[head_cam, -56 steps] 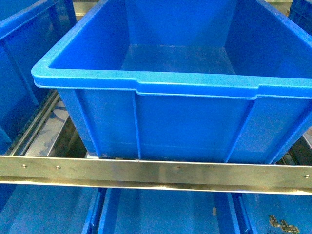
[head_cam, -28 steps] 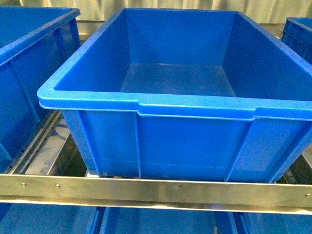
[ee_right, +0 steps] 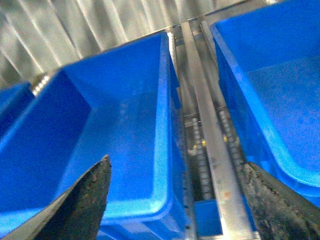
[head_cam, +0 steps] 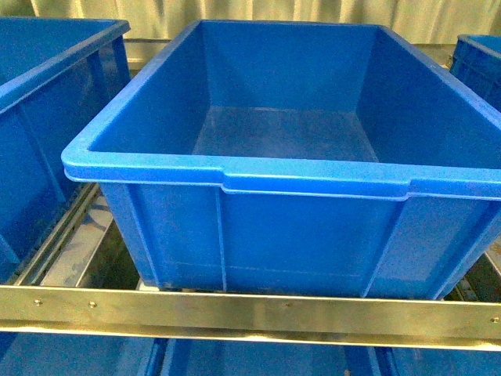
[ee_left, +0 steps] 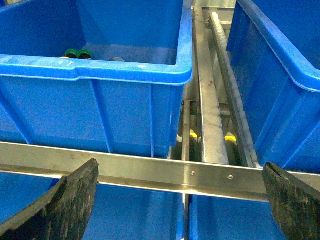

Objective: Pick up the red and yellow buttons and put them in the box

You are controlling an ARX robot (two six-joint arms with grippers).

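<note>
The big blue box (head_cam: pixel 313 178) sits mid rack, open side up, just behind the metal rail (head_cam: pixel 235 313) along the rack's front edge. A 2nd blue box (head_cam: pixel 47 86) stands beside it toward the rack's left edge, w/ a gap betw. them. The left pincer (ee_left: pixel 180 167) is spread wide w/ nothing in it, close to the front rail. The right pincer (ee_right: pixel 176 164) is spread wide too, nothing in it, above the gap betw. 2 boxes. Little green buttons (ee_left: pixel 79 53) lie deep in the box nearest the left pincer (ee_left: pixel 100 75). As for the red and yellow buttons, can't tell where they are; no view shows them clearly.
</note>
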